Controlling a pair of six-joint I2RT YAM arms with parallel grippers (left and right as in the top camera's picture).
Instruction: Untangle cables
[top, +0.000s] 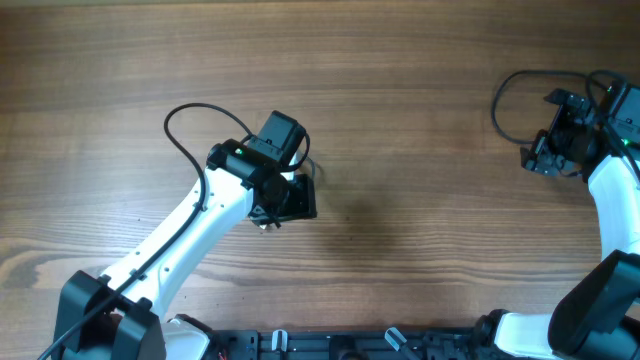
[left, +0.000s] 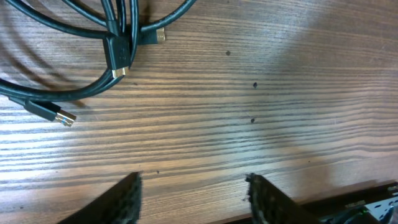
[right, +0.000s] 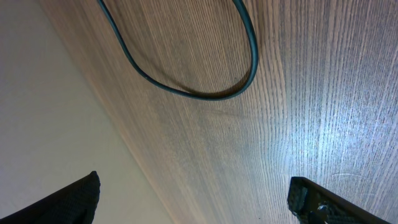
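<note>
The cables (left: 118, 43) are several thin black cords with gold-tipped plug ends (left: 64, 117). They lie crossed over each other at the top left of the left wrist view. My left gripper (left: 194, 186) is open and empty just above bare wood, short of them. In the overhead view the left gripper (top: 290, 198) hides most of them. My right gripper (right: 196, 196) is wide open and empty, and one black cable loop (right: 186, 93) lies on the wood beyond it. In the overhead view that gripper (top: 540, 158) is at the far right beside a thin loop (top: 500, 100).
The table's edge (right: 134, 149) runs diagonally close to the right gripper, with pale floor past it. A thin black cord (top: 185, 120) arches out from the left arm. A dark rail (top: 330, 345) runs along the table's near side.
</note>
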